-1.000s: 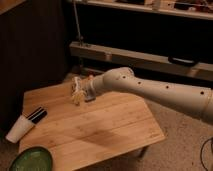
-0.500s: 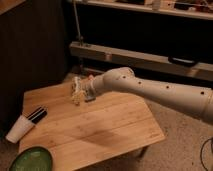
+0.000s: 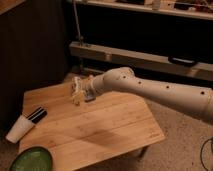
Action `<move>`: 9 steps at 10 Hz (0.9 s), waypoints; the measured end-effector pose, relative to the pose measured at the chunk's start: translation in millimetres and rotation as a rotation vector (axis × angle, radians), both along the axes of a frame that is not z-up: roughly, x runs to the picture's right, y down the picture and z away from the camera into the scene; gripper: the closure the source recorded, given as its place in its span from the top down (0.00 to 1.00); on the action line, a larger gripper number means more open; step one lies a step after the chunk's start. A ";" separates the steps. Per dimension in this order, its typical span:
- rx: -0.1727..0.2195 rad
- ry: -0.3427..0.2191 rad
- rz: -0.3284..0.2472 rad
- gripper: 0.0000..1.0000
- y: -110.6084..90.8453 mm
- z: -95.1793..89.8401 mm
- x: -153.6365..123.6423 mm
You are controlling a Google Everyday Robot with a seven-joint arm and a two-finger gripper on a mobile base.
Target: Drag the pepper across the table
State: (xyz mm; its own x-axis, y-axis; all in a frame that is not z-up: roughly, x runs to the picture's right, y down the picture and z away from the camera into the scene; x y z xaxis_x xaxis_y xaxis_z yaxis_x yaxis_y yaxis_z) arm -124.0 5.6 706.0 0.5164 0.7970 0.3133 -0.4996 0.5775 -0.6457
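The table (image 3: 110, 130) has a light wooden plank top. My white arm reaches in from the right to the table's far left part. The gripper (image 3: 78, 95) hangs high over the wood there, its yellowish fingers pointing down and standing open with nothing seen between them. A small orange-red sliver, the pepper (image 3: 90, 78), shows just behind the gripper near the far edge, partly hidden by the wrist.
A small blue-grey block (image 3: 90, 98) is part of the gripper's wrist. A whitish bottle-like object with a dark cap (image 3: 22, 127) lies at the table's left edge. A green bowl (image 3: 31, 160) sits at the near left corner. Dark shelving stands behind.
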 end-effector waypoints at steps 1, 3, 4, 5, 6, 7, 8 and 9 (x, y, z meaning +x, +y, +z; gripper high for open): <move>0.000 0.000 0.000 0.80 0.0 0.0 -0.1; 0.000 0.000 0.000 0.80 0.0 0.0 -0.1; 0.000 0.000 0.000 0.80 -0.1 -0.1 -0.2; 0.000 0.000 0.000 0.80 0.0 0.0 -0.2; 0.000 0.000 -0.001 0.80 0.0 0.1 -0.3; 0.003 0.010 -0.003 0.80 -1.6 0.6 1.1; 0.011 0.038 -0.014 0.80 -6.3 2.2 0.6; 0.027 0.082 -0.026 0.80 -17.2 7.3 -1.7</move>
